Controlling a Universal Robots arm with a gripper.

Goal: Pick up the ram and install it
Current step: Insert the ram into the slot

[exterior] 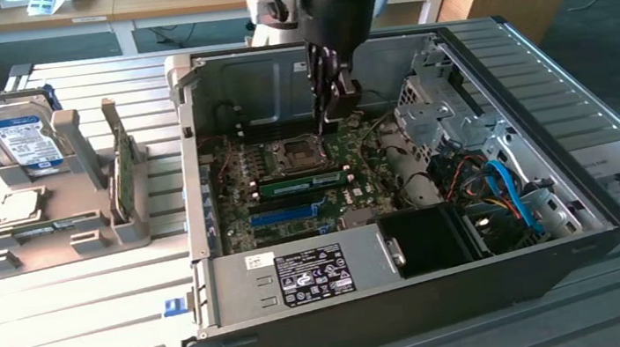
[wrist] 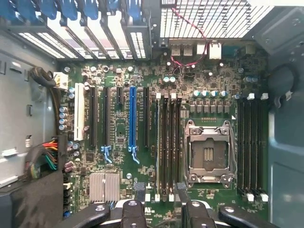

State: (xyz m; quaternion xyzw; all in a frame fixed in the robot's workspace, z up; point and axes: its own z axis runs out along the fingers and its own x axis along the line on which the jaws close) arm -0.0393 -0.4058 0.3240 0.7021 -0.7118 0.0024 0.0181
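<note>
1. Gripper (exterior: pixel 343 109) hangs inside the open PC case (exterior: pixel 421 302), low over the motherboard (exterior: pixel 237 175), right by the CPU socket (exterior: pixel 290 151).
2. Jaws part open w/ nothing between them. In the wrist view the fingers (wrist: pixel 129 211) straddle the memory slots (wrist: pixel 167 142), gap bare.
3. Ram (exterior: pixel 300 184) stands on edge on the board, between the CPU socket and the blue slot (exterior: pixel 286 214), apart from the gripper and just below it.
4. Judgement: pick-up and carry look done, since the stick sits in the slot bank and not on the holder (exterior: pixel 70 243) outside the case (a broader green card (exterior: pixel 118 175) stands there).
5. Not settled: whether it's pressed fully home. Can't tell if the end clips are latched.
6. So approx. at the tail end of the task; seating is the one thing unconfirmed.
</note>
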